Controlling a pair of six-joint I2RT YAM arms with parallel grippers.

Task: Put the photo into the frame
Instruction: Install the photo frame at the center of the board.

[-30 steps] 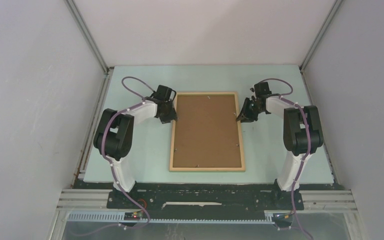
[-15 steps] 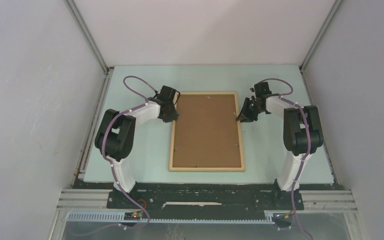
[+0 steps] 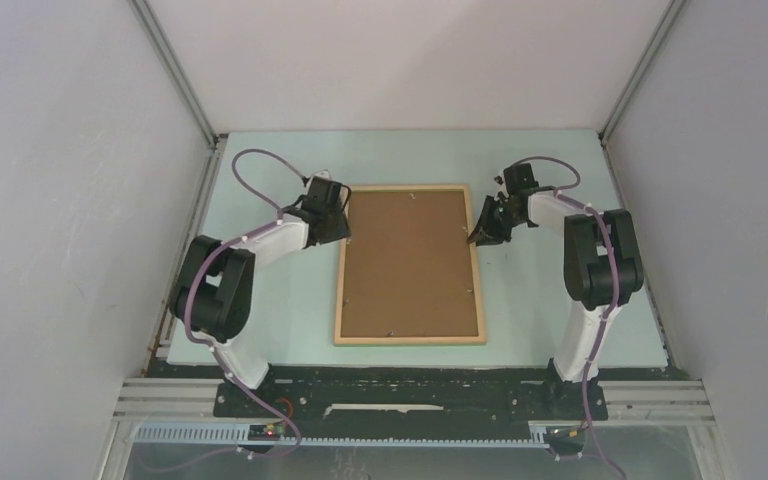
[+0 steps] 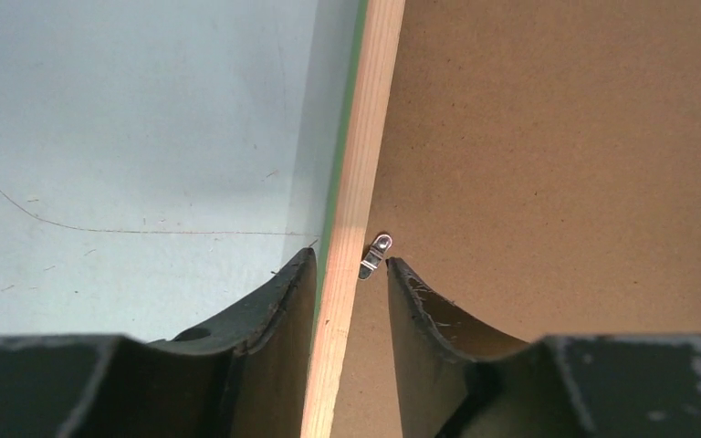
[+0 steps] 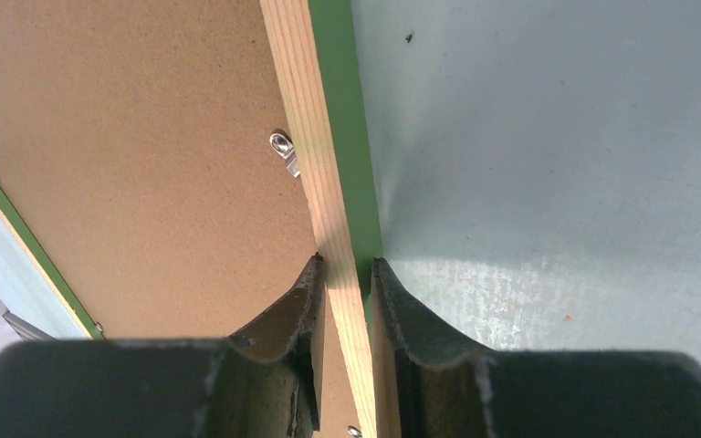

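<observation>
The left gripper (image 4: 350,261) stands part-open astride the left rail of the frame (image 3: 410,340). Its outer finger (image 4: 283,310) is close against the green edge. Its inner finger (image 4: 420,319) is clear of the wood, over the board (image 3: 410,262), with a clip (image 4: 376,254) just beside its tip. The frame lies back up on the table (image 3: 540,300), between both grippers. The right gripper (image 5: 347,263) pinches the right rail, one finger on the inner wood side and one on the green outer edge, with a second clip (image 5: 283,149) just ahead.
</observation>
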